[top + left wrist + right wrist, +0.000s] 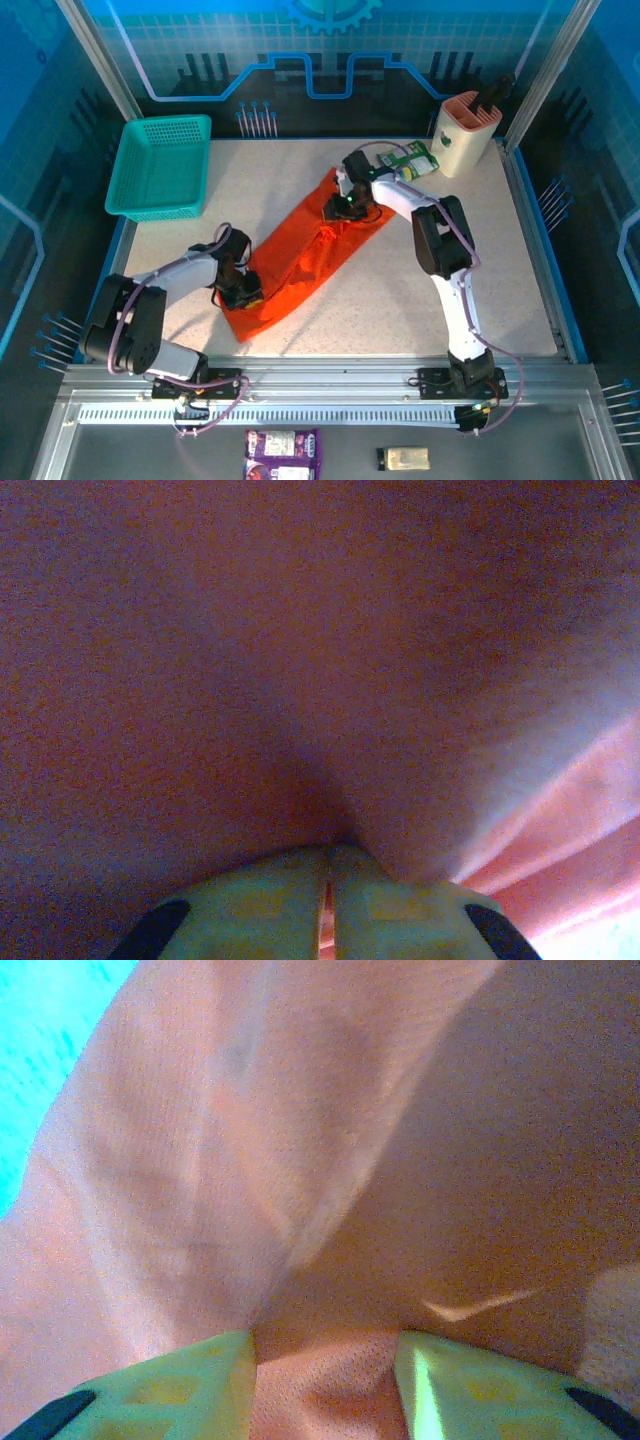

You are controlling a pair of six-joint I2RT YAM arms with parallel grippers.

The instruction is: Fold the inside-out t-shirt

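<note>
The inside-out t-shirt (315, 255) lies as a long bright orange band, running diagonally from the table's back centre to the front left. My left gripper (240, 290) sits at the band's near-left end. In the left wrist view its fingertips (375, 880) are pressed together with a thin sliver of orange cloth between them, so the left gripper (330, 852) is shut on the t-shirt (300, 660). My right gripper (345, 205) is on the far end. There its fingers (200, 1380) stand apart, the right gripper (325, 1345) open, with t-shirt cloth (300, 1140) bulging up between them.
A teal mesh basket (160, 165) stands at the back left. A beige holder (465, 130) and a green packet (410, 160) sit at the back right, close to the right arm. Purple packets (283, 445) and a small tan one (405, 458) lie below the rail.
</note>
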